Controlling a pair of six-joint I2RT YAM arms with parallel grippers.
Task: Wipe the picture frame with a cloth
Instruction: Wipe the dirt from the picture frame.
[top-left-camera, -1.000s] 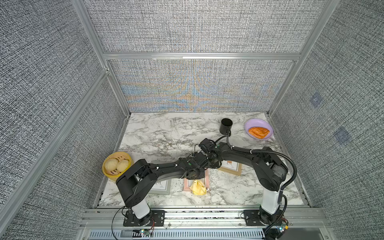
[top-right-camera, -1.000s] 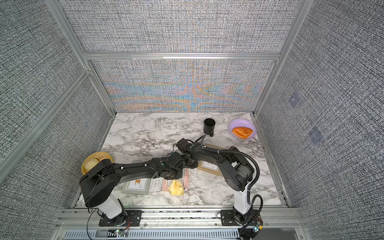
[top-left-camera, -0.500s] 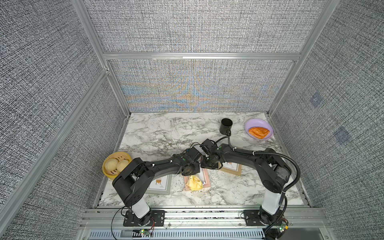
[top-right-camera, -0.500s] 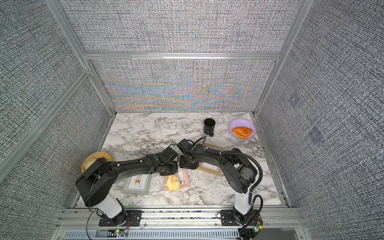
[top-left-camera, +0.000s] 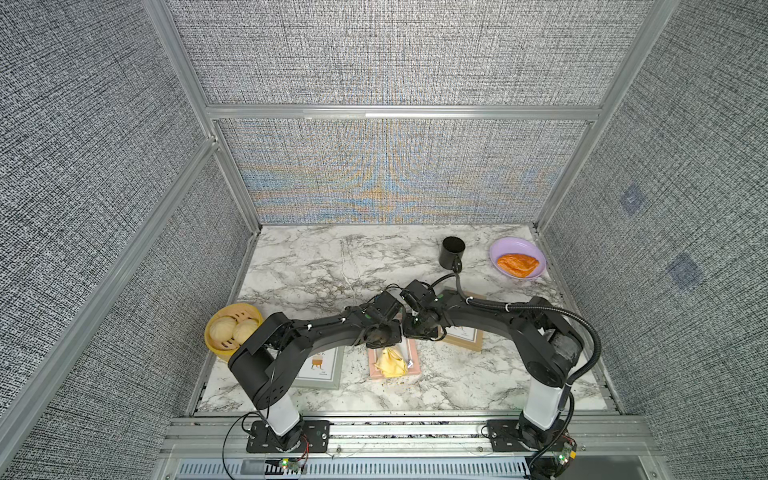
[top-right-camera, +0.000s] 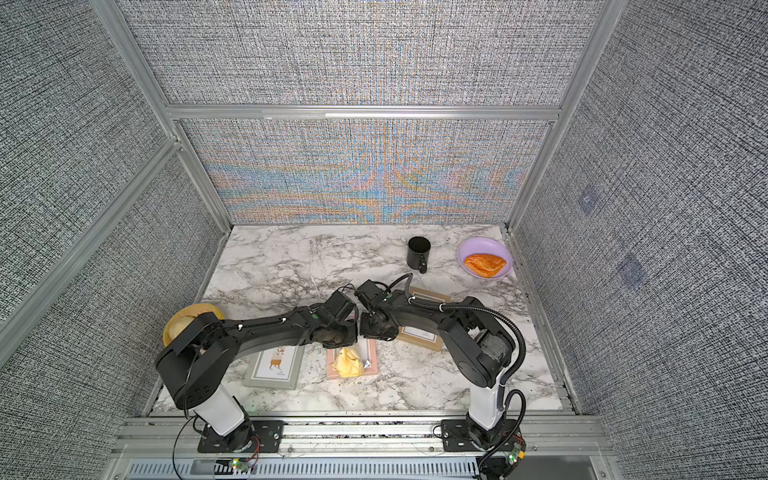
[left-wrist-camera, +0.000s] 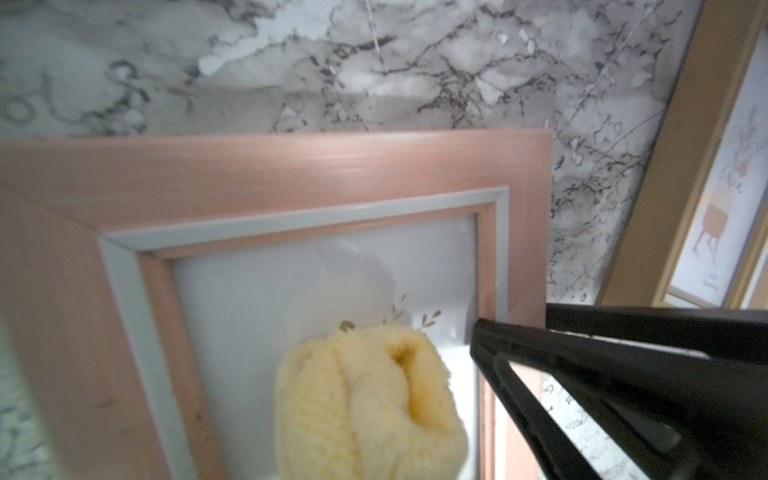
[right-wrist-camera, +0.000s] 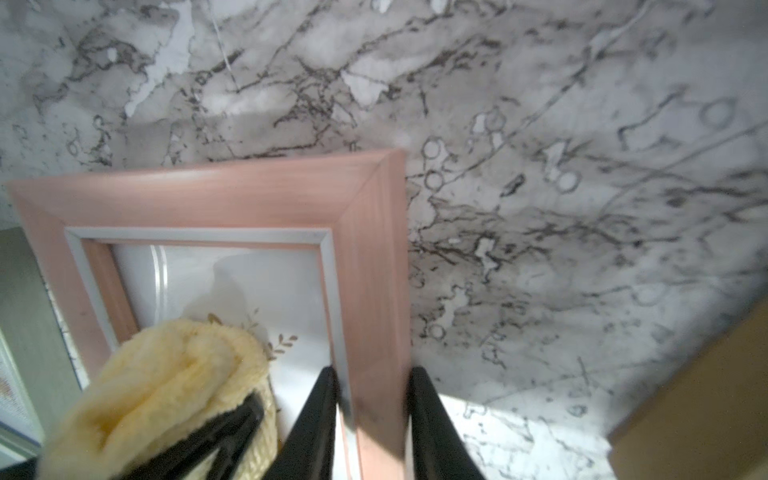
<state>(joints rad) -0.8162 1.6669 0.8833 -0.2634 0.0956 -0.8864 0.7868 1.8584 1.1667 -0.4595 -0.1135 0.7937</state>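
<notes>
A pink picture frame lies flat on the marble table near the front middle. The pale-yellow cloth is bunched on its glass. My left gripper is shut on the cloth; its black fingers show in the right wrist view, pinching the bunch. In the left wrist view the cloth hides those fingers and rests on the frame's glass. My right gripper straddles the frame's right rail, one jaw against each side of it.
A grey frame lies left of the pink one and a wooden frame lies to its right, under my right arm. A black mug and a purple plate with a pastry stand at the back right. A bamboo steamer with buns sits at the left edge.
My left gripper has dragged the cloth a little way back across the glass, away from the table's front edge. The right gripper's jaws have narrowed onto the frame's rail.
</notes>
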